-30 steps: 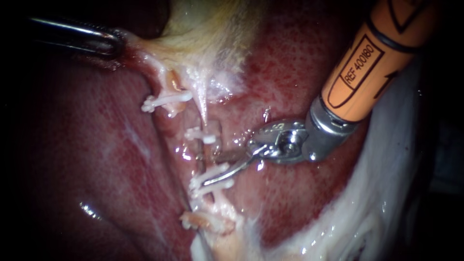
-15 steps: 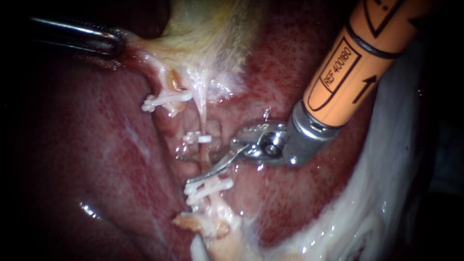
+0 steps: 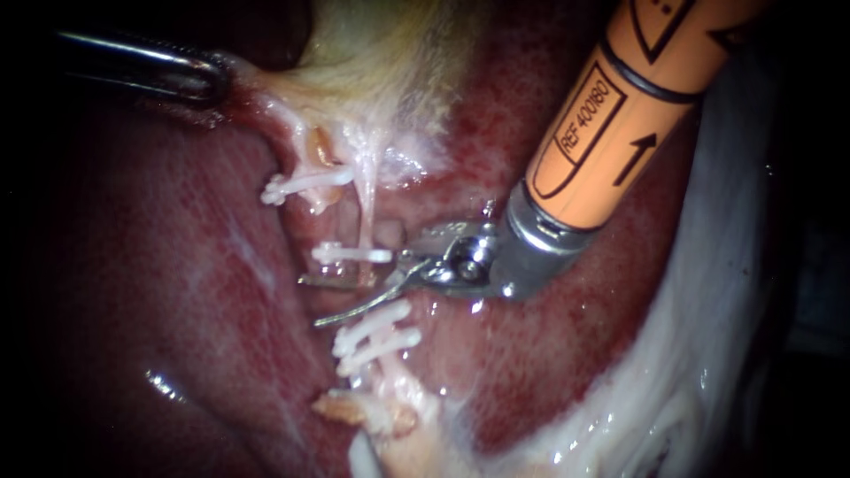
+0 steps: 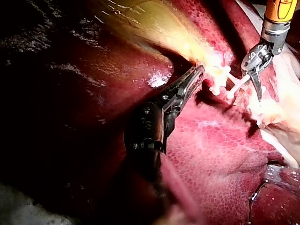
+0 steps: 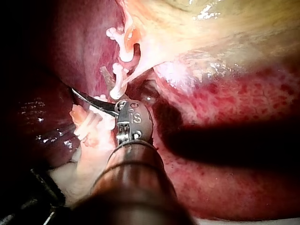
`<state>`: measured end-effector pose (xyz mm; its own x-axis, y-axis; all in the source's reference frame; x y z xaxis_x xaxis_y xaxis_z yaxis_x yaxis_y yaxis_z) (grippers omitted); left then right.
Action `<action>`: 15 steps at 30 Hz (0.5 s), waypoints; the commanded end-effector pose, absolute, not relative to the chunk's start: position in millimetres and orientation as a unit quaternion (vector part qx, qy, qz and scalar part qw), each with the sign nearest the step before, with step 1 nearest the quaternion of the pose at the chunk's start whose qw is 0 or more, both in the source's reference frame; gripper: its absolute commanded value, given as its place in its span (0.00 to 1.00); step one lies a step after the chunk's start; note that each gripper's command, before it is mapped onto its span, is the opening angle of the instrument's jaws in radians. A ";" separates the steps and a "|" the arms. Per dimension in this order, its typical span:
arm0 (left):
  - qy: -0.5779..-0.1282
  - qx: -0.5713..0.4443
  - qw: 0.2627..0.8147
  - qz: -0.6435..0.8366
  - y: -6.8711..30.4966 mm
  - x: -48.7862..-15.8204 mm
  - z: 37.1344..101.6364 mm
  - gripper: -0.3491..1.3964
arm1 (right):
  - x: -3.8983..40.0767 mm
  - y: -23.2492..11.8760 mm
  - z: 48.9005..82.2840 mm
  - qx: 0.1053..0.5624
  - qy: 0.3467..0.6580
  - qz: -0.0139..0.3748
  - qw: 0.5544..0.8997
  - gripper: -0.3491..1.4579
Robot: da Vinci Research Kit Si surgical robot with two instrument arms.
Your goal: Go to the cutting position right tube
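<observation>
Blades parted astride right tube [image 3: 366,226]
Right instrument [image 3: 308,302] holds its jaws open across the tube, between the upper clip [image 3: 350,254] and lower clips [image 3: 381,335]; contact is unclear. Left instrument [image 3: 205,78] jaws clamp the gallbladder [image 3: 381,53] edge.

Right instrument [image 3: 341,298] jaws astride tube [image 3: 366,221] between clips [image 3: 352,254]; left instrument [image 3: 205,80] on gallbladder [image 3: 390,53].

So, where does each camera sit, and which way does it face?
Endoscope: close over the liver, facing the clipped tube; left instrument enters from left, right instrument from upper right.
Left wrist: behind its own instrument, looking along it to the gallbladder; the right instrument shows beyond.
Right wrist: behind its own shaft, looking onto its open jaws at the tube.
All share the white clips.
</observation>
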<state>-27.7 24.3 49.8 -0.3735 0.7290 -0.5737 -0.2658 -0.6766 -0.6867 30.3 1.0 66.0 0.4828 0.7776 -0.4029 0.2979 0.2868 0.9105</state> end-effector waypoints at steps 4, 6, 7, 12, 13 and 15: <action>-0.250 -0.463 0.315 0.790 24.3 -27.7 49.8 0.00 | 30.6 0.9 66.3 0.564 0.478 0.188 0.646 0.96; -0.250 -0.463 0.315 0.790 24.2 -27.7 49.8 0.00 | 30.8 0.9 66.4 0.564 0.480 0.189 0.645 0.96; -0.250 -0.463 0.315 0.790 24.2 -27.7 49.8 0.00 | 30.8 0.9 66.4 0.564 0.480 0.189 0.645 0.96; -0.250 -0.463 0.315 0.790 24.2 -27.6 49.8 0.00 | 30.7 0.9 66.1 0.565 0.480 0.189 0.644 0.96; -0.250 -0.463 0.315 0.790 24.2 -27.6 49.8 0.00 | 30.7 0.9 66.0 0.565 0.480 0.189 0.644 0.96; -0.250 -0.463 0.315 0.790 24.2 -27.6 49.8 0.00 | 30.6 0.9 65.5 0.566 0.481 0.188 0.642 0.96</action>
